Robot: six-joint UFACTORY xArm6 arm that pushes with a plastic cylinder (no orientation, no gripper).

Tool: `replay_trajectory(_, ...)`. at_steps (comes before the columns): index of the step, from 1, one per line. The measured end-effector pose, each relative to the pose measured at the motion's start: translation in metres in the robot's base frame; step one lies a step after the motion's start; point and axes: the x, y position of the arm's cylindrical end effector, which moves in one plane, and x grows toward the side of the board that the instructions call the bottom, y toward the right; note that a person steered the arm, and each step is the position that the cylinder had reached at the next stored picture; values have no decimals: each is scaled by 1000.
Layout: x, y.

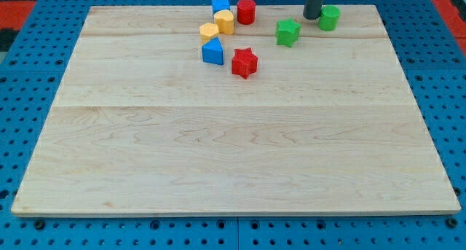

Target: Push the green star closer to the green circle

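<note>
green star-shaped block (288, 32): top of pale wooden tabletop (233, 155), near green round block (329, 17). my tip (312, 16): between them, beside the circle; no pincer fitted, nothing held. step: repositioning. next: circle to star's left, push rightward.

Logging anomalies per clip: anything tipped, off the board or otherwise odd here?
Nothing stands out. All eight blocks sit upright on the board, clustered near the view's top. My tip rests beside the green circle, with the green star apart to its left.
</note>
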Motion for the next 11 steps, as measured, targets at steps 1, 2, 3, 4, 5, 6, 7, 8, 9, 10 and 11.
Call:
replay_trajectory(1, 6, -38)
replay_trajectory(2, 10, -62)
replay_trajectory(3, 15, -69)
replay_trajectory(4, 34, -76)
replay_trajectory(5, 46, -86)
replay_trajectory(6, 57, -87)
replay_trajectory(7, 65, -79)
replay_trajectory(8, 71, -65)
replay_trajectory(9, 77, -42)
replay_trajectory(10, 77, -15)
replay_trajectory(11, 88, -6)
